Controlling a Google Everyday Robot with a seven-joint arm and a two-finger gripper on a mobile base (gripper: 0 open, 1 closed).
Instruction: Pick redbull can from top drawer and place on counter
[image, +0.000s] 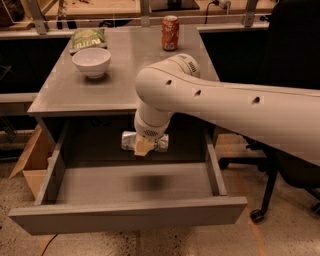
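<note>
My gripper (144, 146) hangs below the white arm, over the open top drawer (130, 212), and is shut on the redbull can (129, 141). The slim silver can lies sideways in the fingers, lifted above the drawer floor, just below the level of the counter's front edge. Its shadow shows on the drawer floor beneath it. The counter (125, 75) is the grey tabletop behind and above the drawer.
A white bowl (91, 61) and a green snack bag (87, 38) sit at the counter's back left. An orange-red soda can (170, 33) stands at the back middle. A cardboard box (31, 160) is on the floor left; a black chair (280, 165) is on the right.
</note>
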